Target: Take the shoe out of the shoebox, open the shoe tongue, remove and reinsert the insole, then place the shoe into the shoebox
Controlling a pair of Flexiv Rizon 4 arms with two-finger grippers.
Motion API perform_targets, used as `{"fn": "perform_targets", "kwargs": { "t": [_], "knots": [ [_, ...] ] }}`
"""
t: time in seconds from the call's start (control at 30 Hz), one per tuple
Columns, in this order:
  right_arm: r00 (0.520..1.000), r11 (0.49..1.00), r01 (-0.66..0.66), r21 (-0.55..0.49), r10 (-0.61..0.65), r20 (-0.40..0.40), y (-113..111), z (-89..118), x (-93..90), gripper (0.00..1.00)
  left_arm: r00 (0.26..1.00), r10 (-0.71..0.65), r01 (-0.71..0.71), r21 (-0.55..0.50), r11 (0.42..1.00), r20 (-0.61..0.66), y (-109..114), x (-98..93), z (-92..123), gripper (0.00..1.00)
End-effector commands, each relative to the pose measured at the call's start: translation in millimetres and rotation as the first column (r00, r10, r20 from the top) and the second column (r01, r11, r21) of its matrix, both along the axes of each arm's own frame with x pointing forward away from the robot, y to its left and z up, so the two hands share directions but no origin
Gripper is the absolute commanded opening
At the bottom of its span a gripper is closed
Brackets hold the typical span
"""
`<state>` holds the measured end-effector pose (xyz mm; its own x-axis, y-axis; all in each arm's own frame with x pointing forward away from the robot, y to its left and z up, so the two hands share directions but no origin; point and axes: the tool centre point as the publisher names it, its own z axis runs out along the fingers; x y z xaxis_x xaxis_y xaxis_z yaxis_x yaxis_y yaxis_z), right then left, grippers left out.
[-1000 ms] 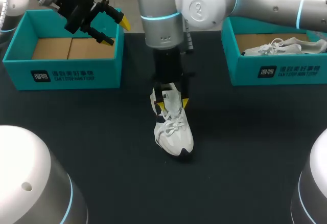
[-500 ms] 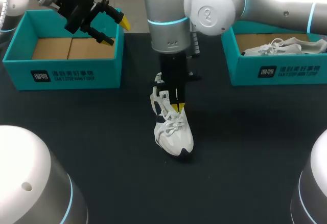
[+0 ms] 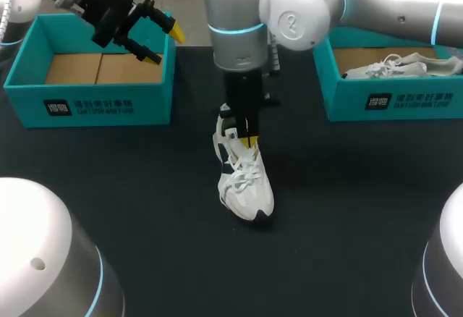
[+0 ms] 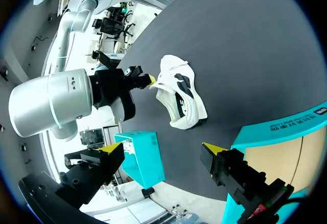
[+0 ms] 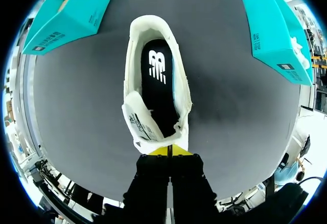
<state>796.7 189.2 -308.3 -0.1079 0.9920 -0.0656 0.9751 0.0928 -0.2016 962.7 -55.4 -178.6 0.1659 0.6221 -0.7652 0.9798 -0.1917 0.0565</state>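
A white shoe [image 3: 246, 187] with a dark insole [image 5: 158, 75] stands upright on the black table, toe toward the front edge. My right gripper [image 3: 249, 142] comes straight down onto its lace and tongue area. Its yellow tips [image 5: 168, 150] are shut together against the front rim of the shoe's opening, beside the raised tongue [image 5: 139, 124]; I see nothing between them. My left gripper [image 3: 165, 45] hangs open over the right end of the empty teal shoebox [image 3: 87, 103] at the back left. From the left wrist view the shoe [image 4: 179, 93] lies well ahead of that gripper [image 4: 162, 148].
A second teal shoebox [image 3: 391, 103] at the back right holds another white shoe [image 3: 401, 65]. Black tabletop [image 3: 347, 187] surrounds the shoe on all sides.
My right gripper's fingers closed from a part-open stance around the shoe's collar to tips pressed together at the tongue. The left arm and the shoe stayed put.
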Motion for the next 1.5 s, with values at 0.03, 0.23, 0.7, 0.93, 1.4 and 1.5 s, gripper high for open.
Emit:
{"fn": "perform_targets", "kwargs": {
  "t": [0.03, 0.23, 0.7, 0.93, 1.4, 1.5],
  "knots": [
    [1.000, 1.000, -0.011, -0.006, 0.011, -0.014, 8, -8, 15.8, 0.00, 1.000, 0.000, 0.000, 0.002, 1.000, 0.001, 0, -0.3, 0, 1.00],
    [1.000, 1.000, -0.014, -0.018, 0.014, -0.023, 5, -24, 30.0, 0.00, 1.000, 0.000, 0.000, 0.002, 1.000, 0.001, 0, -0.3, 0, 1.00],
    [0.999, 1.000, -0.014, -0.007, 0.014, 0.031, 11, 2, 9.2, 0.00, 1.000, 0.000, 0.000, 0.002, 1.000, 0.001, 0, -0.3, 0, 1.00],
    [0.995, 0.999, -0.029, 0.013, 0.028, 0.097, 17, -19, 23.5, 0.00, 1.000, 0.000, 0.000, 0.002, 1.000, 0.001, 0, -0.3, 0, 1.00],
    [0.964, 0.984, -0.164, 0.063, 0.146, 0.222, 6, -3, 34.2, 0.00, 1.000, 0.000, 0.000, 0.002, 1.000, 0.001, 0, -0.3, 0, 1.00],
    [0.939, 0.965, -0.262, 0.008, 0.253, 0.234, 4, 0, 37.1, 0.00, 1.000, 0.000, 0.000, 0.002, 1.000, 0.001, 0, -0.3, 0, 1.00]
  ]
}}
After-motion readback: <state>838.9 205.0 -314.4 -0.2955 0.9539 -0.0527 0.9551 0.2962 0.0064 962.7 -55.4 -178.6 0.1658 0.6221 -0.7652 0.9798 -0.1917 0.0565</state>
